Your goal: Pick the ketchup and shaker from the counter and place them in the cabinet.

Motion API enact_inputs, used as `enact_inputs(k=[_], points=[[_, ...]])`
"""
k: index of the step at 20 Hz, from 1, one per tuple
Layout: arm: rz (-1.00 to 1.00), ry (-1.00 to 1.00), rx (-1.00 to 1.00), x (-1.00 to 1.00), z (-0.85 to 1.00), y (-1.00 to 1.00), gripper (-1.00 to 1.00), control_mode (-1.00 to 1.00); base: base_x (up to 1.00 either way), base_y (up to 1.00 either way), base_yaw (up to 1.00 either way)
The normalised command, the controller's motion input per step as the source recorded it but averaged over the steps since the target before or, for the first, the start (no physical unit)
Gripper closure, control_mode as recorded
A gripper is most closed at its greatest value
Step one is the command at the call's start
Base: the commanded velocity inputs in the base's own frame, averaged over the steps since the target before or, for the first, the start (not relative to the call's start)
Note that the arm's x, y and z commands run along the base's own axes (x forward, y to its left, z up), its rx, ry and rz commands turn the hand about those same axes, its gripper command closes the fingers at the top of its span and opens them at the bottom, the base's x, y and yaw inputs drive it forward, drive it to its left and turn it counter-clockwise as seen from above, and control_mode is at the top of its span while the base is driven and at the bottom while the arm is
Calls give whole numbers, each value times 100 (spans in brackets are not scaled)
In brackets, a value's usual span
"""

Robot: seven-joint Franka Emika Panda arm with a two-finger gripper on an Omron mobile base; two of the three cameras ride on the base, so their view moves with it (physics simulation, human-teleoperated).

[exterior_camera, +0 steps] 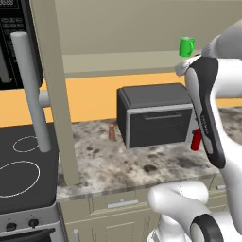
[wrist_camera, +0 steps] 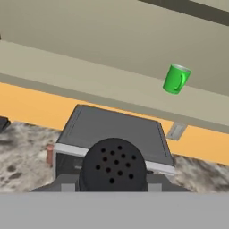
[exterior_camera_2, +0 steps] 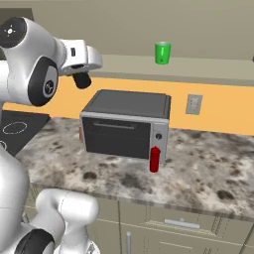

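Note:
My gripper is shut on the black shaker, whose perforated round top faces the hand camera. It hangs in the air above and in front of the toaster oven's middle, in front of the open cabinet's shelf and a little below it. The red ketchup bottle stands upright on the granite counter, against the oven's front right corner; in the left base view the ketchup peeks out from behind my forearm. The cabinet door stands swung open at the left with its grey bar handle.
A green mug sits on the cabinet shelf. The dark toaster oven stands on the counter under it. A small reddish-brown shaker stands left of the oven. The black stovetop lies further left.

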Motion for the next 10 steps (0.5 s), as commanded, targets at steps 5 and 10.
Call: enact_inputs(k=[5,10], points=[[0,0,0,44,-2,0,100,-100,0,0,0],[0,0,2,52,-1,0,100,-100,0,0,0]])
